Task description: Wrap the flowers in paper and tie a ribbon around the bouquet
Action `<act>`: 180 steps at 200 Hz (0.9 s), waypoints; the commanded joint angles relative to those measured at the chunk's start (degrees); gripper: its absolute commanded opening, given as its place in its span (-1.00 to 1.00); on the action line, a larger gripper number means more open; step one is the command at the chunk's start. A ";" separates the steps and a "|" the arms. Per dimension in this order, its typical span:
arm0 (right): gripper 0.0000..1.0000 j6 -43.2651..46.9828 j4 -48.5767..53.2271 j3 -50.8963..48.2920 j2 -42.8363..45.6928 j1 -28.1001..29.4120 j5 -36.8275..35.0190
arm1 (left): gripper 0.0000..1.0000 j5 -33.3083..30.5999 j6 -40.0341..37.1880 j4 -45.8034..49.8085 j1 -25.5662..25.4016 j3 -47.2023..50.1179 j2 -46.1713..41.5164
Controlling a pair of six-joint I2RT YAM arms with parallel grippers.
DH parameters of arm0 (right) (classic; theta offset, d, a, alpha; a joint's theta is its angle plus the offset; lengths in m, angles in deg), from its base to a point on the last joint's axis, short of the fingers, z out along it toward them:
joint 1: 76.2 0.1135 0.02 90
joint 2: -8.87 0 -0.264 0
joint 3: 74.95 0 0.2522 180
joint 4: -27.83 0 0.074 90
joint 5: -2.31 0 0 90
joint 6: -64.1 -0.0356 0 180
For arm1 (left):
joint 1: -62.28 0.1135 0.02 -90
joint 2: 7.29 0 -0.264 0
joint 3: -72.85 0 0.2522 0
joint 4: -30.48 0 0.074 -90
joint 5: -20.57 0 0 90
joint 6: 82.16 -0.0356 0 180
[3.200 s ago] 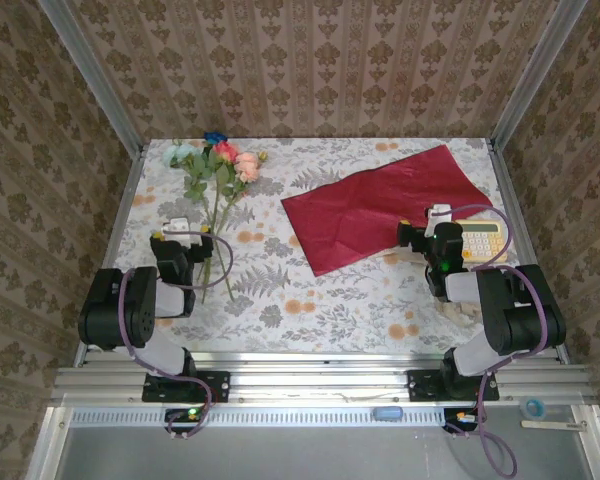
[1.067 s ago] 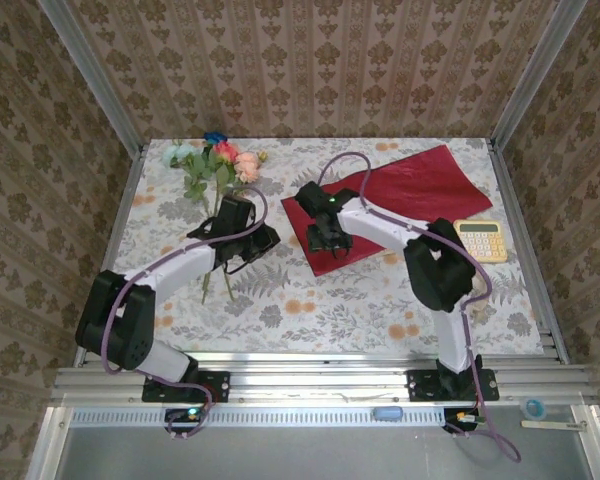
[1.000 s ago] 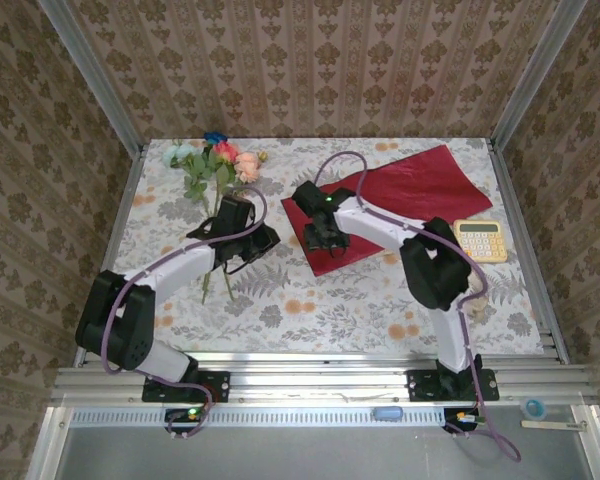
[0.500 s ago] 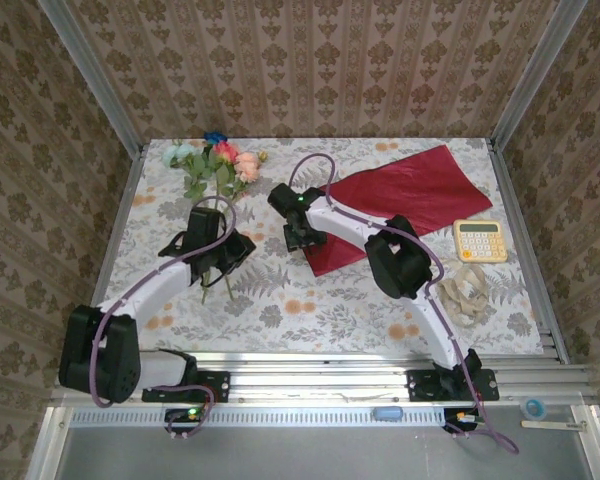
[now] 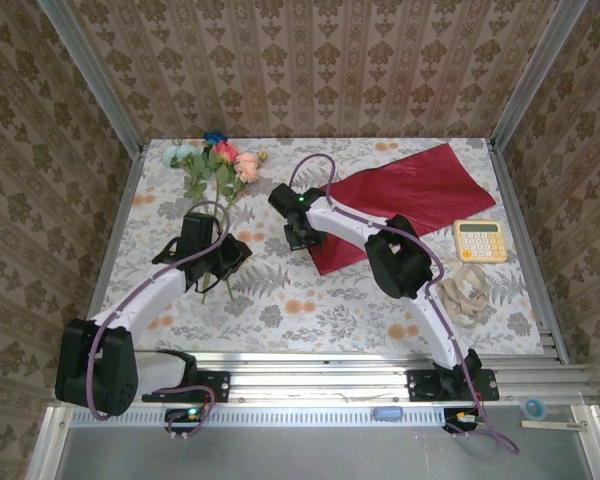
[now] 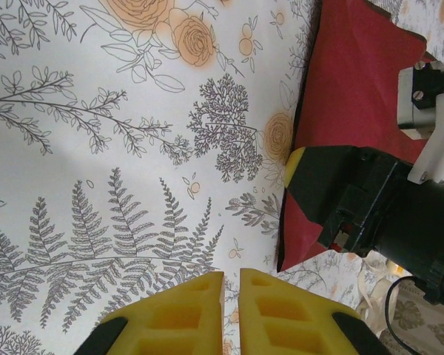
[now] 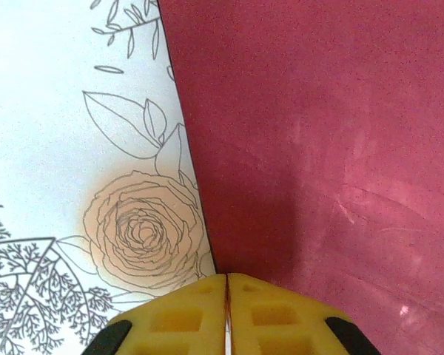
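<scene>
The dark red paper (image 5: 410, 195) lies flat across the right middle of the table. My right gripper (image 5: 302, 238) is at its left edge, jaws pressed together on that edge (image 7: 226, 277). The paper (image 7: 318, 133) fills the right of the right wrist view. The left wrist view shows the paper (image 6: 348, 89) with its near corner slightly raised under the right gripper's black body (image 6: 340, 192). The flowers (image 5: 215, 165) lie at the back left, stems running toward my left gripper (image 5: 230, 255). That gripper (image 6: 231, 275) is shut, with nothing seen between its tips. The beige ribbon (image 5: 465, 290) lies bunched at the right.
A yellow calculator (image 5: 480, 240) sits at the right, just behind the ribbon. Metal frame posts (image 5: 130, 180) and patterned walls close in the table on three sides. Bare flowered tablecloth (image 5: 310, 300) lies in front of both grippers.
My right gripper slid left along the paper to its left edge and closed there. My left arm moved right toward the middle, over the flower stems.
</scene>
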 commanded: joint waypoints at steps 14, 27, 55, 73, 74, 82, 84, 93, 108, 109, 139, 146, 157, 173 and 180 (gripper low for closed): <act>-0.91 -0.35 -0.89 -1.58 4.53 0.05 -0.05 | -0.76 1.11 -0.10 -0.31 -0.08 0.75 -0.53; -0.97 -0.39 -1.14 -1.94 5.30 0.05 -0.12 | -0.76 1.12 -0.03 -0.49 -0.26 0.73 -0.52; -1.00 -0.45 -1.64 -3.21 7.12 0.01 -0.98 | -0.77 1.11 0.31 -0.83 -1.03 0.60 -0.27; -1.00 -0.39 -2.54 -4.90 8.71 -0.04 -1.97 | -0.76 1.30 0.77 -1.56 -1.62 0.36 0.32; -1.00 -0.44 -2.65 -5.02 8.81 -0.04 -2.04 | -0.76 1.35 0.85 -1.64 -1.64 0.33 0.39; -1.00 -0.41 -3.13 -5.78 9.54 -0.11 -2.26 | -0.76 1.67 1.42 -2.47 -1.82 0.41 0.90; -1.00 -0.40 -3.18 -5.99 9.67 -0.12 -2.28 | -0.76 1.80 1.61 -2.74 -1.83 0.40 1.06; -1.00 -0.39 -3.52 -6.70 10.24 -0.17 -2.64 | -0.76 2.34 2.14 -3.91 -1.84 0.16 1.92; -1.00 -0.20 -4.14 -7.58 10.59 -0.21 -2.46 | -0.76 2.68 2.34 -4.58 -1.84 -0.91 3.38; -1.00 -0.12 -4.15 -7.59 10.58 -0.21 -2.41 | -0.76 2.70 2.34 -4.60 -1.84 -1.00 3.45; 0.44 0.25 1.15 -2.42 5.83 -0.29 -3.17 | -0.74 3.21 2.77 -5.34 -1.83 -2.58 5.57; 0.56 -0.29 2.53 -1.48 4.63 -0.41 -4.39 | -0.74 3.41 2.86 -5.58 -1.84 -2.69 5.88; 0.64 -1.52 3.56 -1.06 3.92 -0.89 -6.13 | -0.74 3.69 3.07 -5.83 -1.84 -2.69 6.11; 0.63 -3.16 3.13 -1.91 4.26 -2.05 -6.75 | -0.74 3.86 3.11 -5.91 -1.84 -2.44 5.91; 0.61 -3.31 2.44 -2.13 4.33 -2.53 -5.89 | -0.74 3.86 3.13 -5.85 -1.77 -2.18 5.77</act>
